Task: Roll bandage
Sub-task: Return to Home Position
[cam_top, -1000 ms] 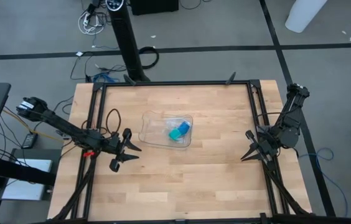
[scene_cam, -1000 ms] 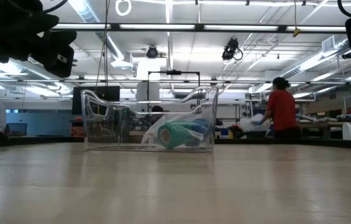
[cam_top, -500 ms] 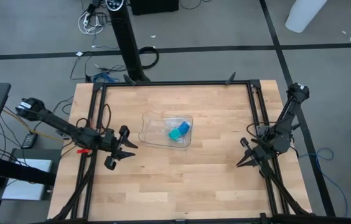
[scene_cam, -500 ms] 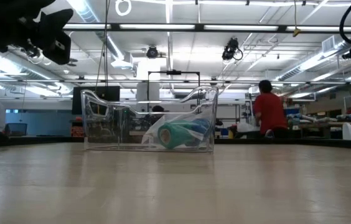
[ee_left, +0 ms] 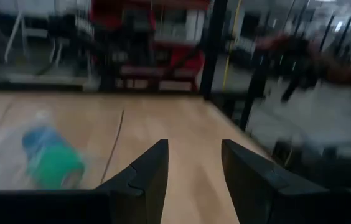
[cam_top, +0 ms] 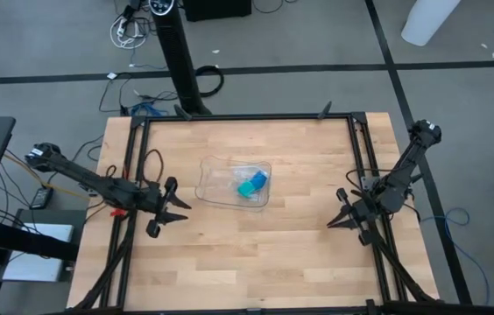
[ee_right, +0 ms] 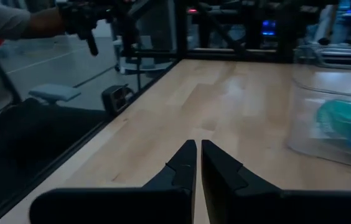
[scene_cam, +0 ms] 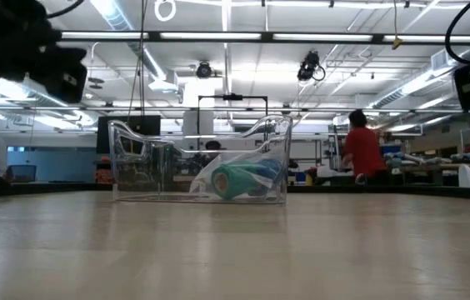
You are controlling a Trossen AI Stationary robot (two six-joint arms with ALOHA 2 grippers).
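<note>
Bandage (cam_top: 261,178), high view: observed inside clear bin (cam_top: 216,179) at centre of table (cam_top: 299,254), beside teal roll (cam_top: 247,188); recorded left gripper (cam_top: 181,213) and right gripper (cam_top: 336,220) near opposite table edges, well apart from bin. Low view: confirmed bandage lying in bin. Left wrist view: noted fingers (ee_left: 147,180) apart. Right wrist view: noted fingers (ee_right: 178,165) almost together, thin slit between.
</note>
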